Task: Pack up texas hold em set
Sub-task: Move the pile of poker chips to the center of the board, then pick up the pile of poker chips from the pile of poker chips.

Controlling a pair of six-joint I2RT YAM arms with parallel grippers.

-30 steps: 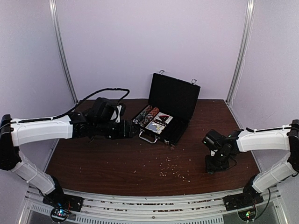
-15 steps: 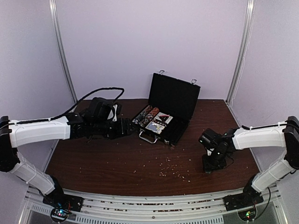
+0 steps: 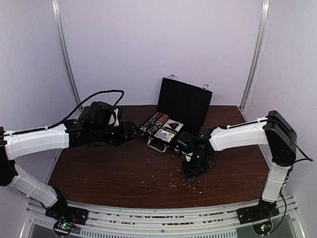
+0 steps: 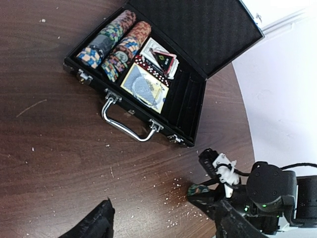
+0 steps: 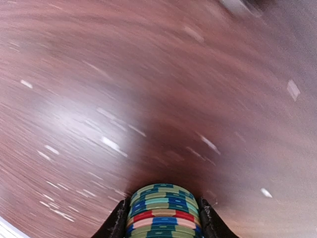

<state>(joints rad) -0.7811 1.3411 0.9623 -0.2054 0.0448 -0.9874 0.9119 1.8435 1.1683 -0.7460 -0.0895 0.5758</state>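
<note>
Dark wooden table [image 3: 109, 173] carries the open case [image 4: 198, 29], which lies ahead of the left gripper [image 3: 130, 130], its jaws apart and empty. Just before the case, the right gripper [image 3: 192, 166] clamps a chip stack [image 5: 162, 206], seemingly low over the blurred tabletop.

One open black case [image 4: 181, 101] holds two rows of striped poker chips [image 4: 124, 49], two card decks [image 4: 144, 87] and a line of red dice [image 4: 148, 68], too small to count; one more chip stack [image 5: 163, 213] is outside the case.
</note>
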